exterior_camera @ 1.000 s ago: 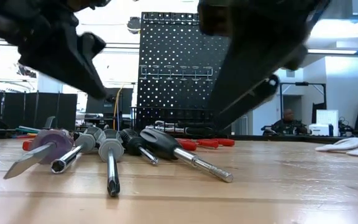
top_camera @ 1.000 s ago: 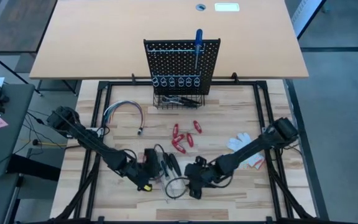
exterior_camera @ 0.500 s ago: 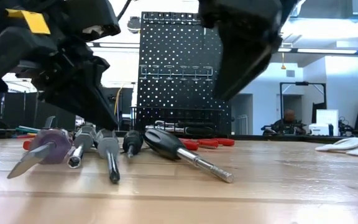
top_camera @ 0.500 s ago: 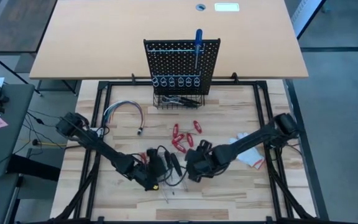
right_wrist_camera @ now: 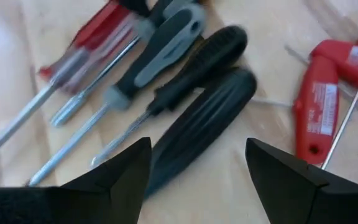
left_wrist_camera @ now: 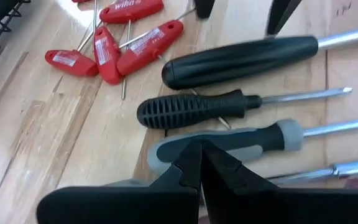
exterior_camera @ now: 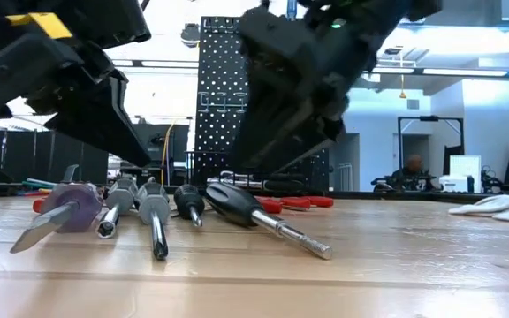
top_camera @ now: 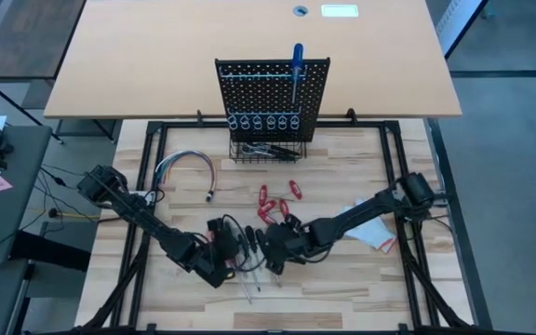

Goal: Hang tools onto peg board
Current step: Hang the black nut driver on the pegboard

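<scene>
The high view looks straight down on the whole table. The low view looks level across it. Both wrist views look closely at the same screwdrivers [left_wrist_camera: 238, 61].

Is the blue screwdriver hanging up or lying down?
Hanging up. In the high view the blue screwdriver sits on the peg board, handle at the top, while the other screwdrivers lie flat on the table.

The peg board [top_camera: 272, 99] stands upright at the table's far side, black and perforated. A blue screwdriver [top_camera: 296, 73] hangs on it. Five screwdrivers [exterior_camera: 157, 212] lie side by side on the wood at the near side, with black, grey and red handles. Red-handled tools [top_camera: 275, 206] lie between them and the board.
</scene>
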